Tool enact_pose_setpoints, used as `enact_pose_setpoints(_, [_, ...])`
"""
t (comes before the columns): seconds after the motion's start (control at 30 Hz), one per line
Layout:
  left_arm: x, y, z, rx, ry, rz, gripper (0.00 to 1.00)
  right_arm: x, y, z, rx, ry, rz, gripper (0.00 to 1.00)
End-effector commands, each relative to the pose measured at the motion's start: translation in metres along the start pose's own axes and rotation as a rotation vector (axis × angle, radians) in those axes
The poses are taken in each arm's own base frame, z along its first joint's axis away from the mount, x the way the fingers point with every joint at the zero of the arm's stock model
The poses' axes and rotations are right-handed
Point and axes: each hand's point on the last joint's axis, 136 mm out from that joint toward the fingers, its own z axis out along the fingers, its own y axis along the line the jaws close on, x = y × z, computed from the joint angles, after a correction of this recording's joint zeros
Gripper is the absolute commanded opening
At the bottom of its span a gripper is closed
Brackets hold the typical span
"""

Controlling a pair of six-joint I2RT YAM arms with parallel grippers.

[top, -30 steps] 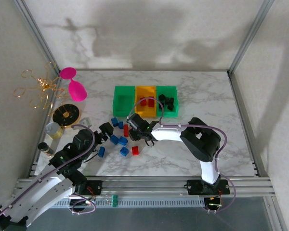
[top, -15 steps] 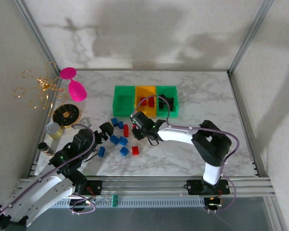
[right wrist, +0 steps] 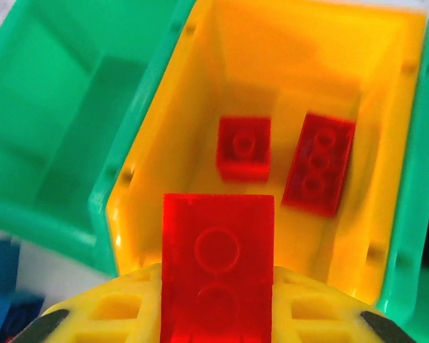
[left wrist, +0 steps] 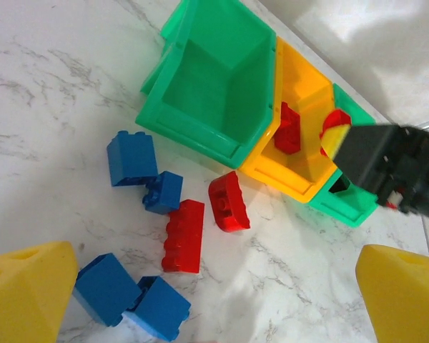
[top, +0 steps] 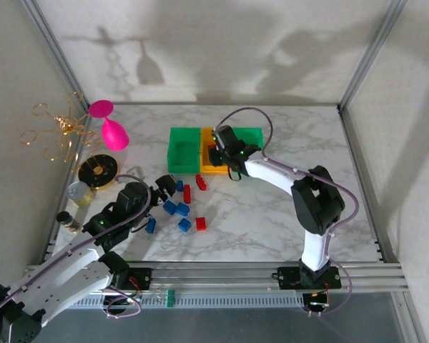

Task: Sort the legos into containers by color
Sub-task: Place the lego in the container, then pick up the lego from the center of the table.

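Above the orange-yellow middle bin (right wrist: 157, 121), the right gripper (top: 216, 151) pinched a red brick (right wrist: 218, 250); the left gripper (top: 159, 191) gaped over loose legos (top: 182, 209). Light, rigid and slick, such bricks are likely best pinched across flat sides.

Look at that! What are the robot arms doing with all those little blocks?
They are sorting toy bricks by color. The right gripper is shut on a red brick and holds it over the orange-yellow bin, where two red bricks already lie. The left gripper is open, near the blue bricks and loose red bricks on the table. The left green bin is empty.
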Motion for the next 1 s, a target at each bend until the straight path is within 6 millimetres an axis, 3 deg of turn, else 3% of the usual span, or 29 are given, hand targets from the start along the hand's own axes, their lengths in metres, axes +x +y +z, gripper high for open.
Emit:
enact_pose_setpoints(0.0, [-0.016, -0.021, -0.001, 0.054, -0.034, -0.001, 1.00, -0.008, -0.004, 0.017, 0.046, 0.004, -0.032, 0.30])
enact_pose_setpoints(0.03, [-0.016, -0.022, 0.000, 0.053, -0.032, 0.001, 1.00, -0.015, -0.018, 0.022, 0.068, -0.001, -0.017, 0.31])
enact_pose_setpoints(0.2, [-0.017, -0.027, 0.003, 0.060, -0.029, 0.006, 1.00, -0.031, -0.021, 0.031, 0.078, -0.010, -0.016, 0.41])
enact_pose_setpoints(0.3, [-0.019, -0.030, 0.002, 0.068, -0.028, 0.008, 1.00, -0.037, -0.018, 0.022, 0.058, -0.025, -0.016, 0.48])
enact_pose_setpoints(0.5, [-0.021, -0.030, -0.001, 0.068, -0.035, 0.011, 1.00, -0.035, -0.015, -0.001, 0.026, -0.035, -0.013, 0.52])
enact_pose_setpoints(0.63, [-0.021, -0.027, -0.005, 0.069, -0.037, 0.009, 1.00, -0.015, 0.000, -0.017, -0.034, -0.018, -0.018, 0.54])
enact_pose_setpoints(0.8, [-0.017, -0.018, -0.011, 0.052, -0.027, 0.002, 1.00, 0.024, 0.035, -0.032, -0.107, 0.036, -0.045, 0.58])
enact_pose_setpoints(0.97, [-0.012, -0.004, -0.015, 0.026, -0.027, -0.010, 1.00, 0.065, 0.056, -0.031, -0.125, 0.103, -0.053, 0.60])
